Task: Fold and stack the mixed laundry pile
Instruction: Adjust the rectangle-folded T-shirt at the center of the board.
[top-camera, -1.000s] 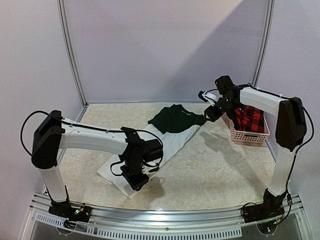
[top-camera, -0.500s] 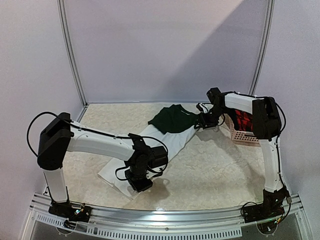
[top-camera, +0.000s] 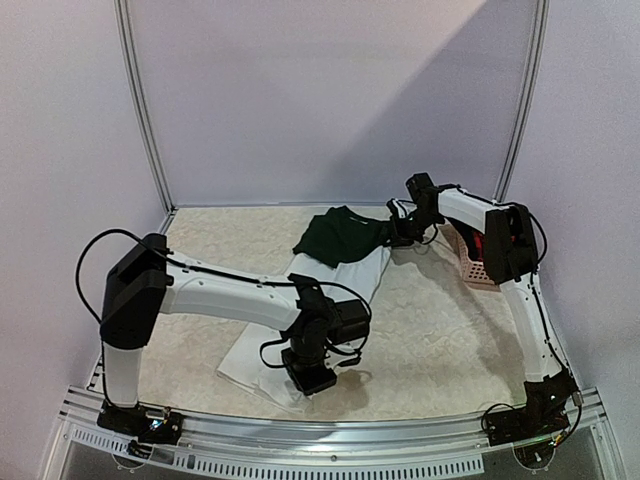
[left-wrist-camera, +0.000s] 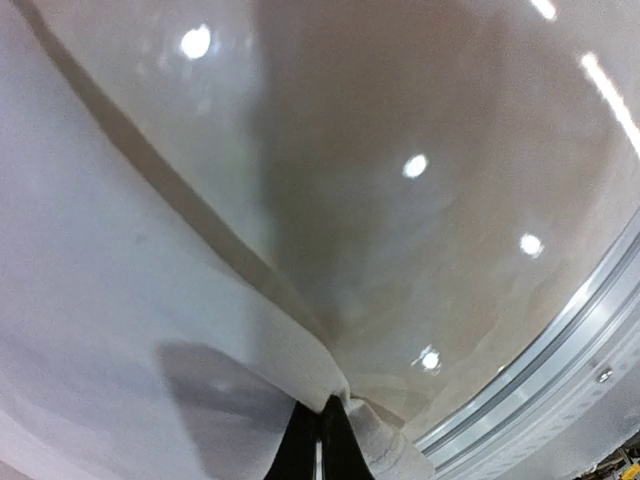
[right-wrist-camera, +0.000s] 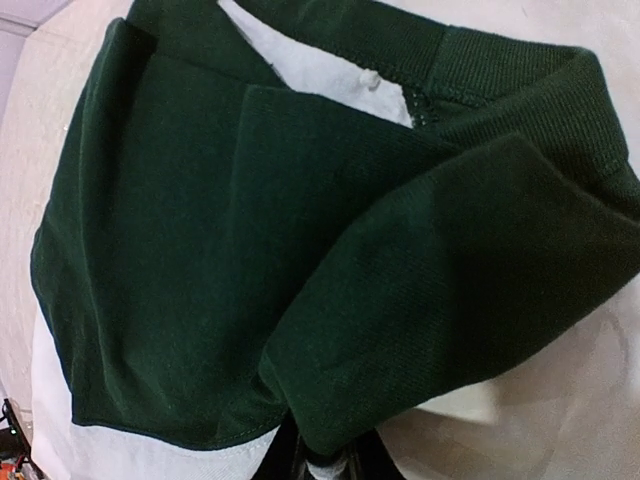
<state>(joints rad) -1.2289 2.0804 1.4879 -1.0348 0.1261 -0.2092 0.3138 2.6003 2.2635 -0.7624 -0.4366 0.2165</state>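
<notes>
A long white cloth (top-camera: 345, 285) lies slantwise across the table, with a dark green piece (top-camera: 335, 238) folded over its far end. My left gripper (top-camera: 312, 378) is down at the cloth's near corner. In the left wrist view it (left-wrist-camera: 321, 440) is shut, pinching the white cloth's (left-wrist-camera: 150, 300) edge between its black fingertips. My right gripper (top-camera: 393, 232) is at the right edge of the green piece. The right wrist view shows it (right-wrist-camera: 325, 462) shut on a fold of the dark green fabric (right-wrist-camera: 250, 220), with white cloth (right-wrist-camera: 150, 450) just beneath.
A pink perforated basket (top-camera: 478, 268) stands at the right, half hidden behind my right arm, with red fabric (top-camera: 477, 245) inside. A metal rail (left-wrist-camera: 560, 360) runs along the table's near edge, close to my left gripper. Walls enclose the back and sides.
My right arm swung from the basket down and left to the green piece and shut on it. My left gripper shut on the cloth's near corner and shifted it right.
</notes>
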